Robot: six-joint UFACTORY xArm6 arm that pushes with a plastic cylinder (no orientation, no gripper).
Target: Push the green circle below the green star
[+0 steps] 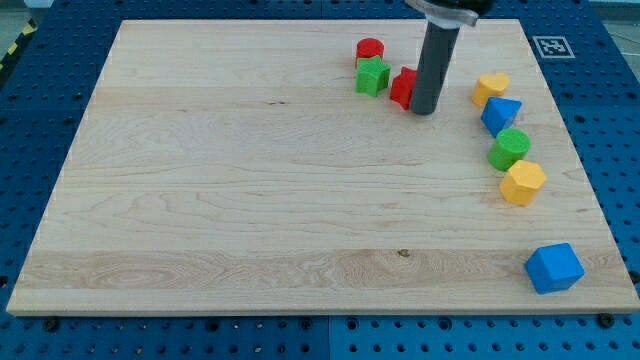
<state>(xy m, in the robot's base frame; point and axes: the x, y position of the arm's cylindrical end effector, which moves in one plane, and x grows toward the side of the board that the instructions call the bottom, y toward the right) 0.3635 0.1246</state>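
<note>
Right now my tip (424, 111) rests on the wooden table (250, 190) toward the far side, right of centre, touching the right side of a red block (402, 88) whose shape the rod partly hides. I carry no gripper, only the dark rod, so nothing is open, closed or gripping.

Just left of that red block sits the green star (372, 76), with a red cylinder (370, 49) touching it on the far side.

Well apart from these, along the right edge, runs a curved line of blocks. Farthest is a yellow block (490, 87), then a blue triangle (501, 114), then the green circle (510, 148), then a yellow hexagon (522, 183) nearest; each touches or nearly touches its neighbour.

A blue cube (553, 267) lies alone in the near right corner.

My tip stands between the green star's group and the green circle, closer to the star.
</note>
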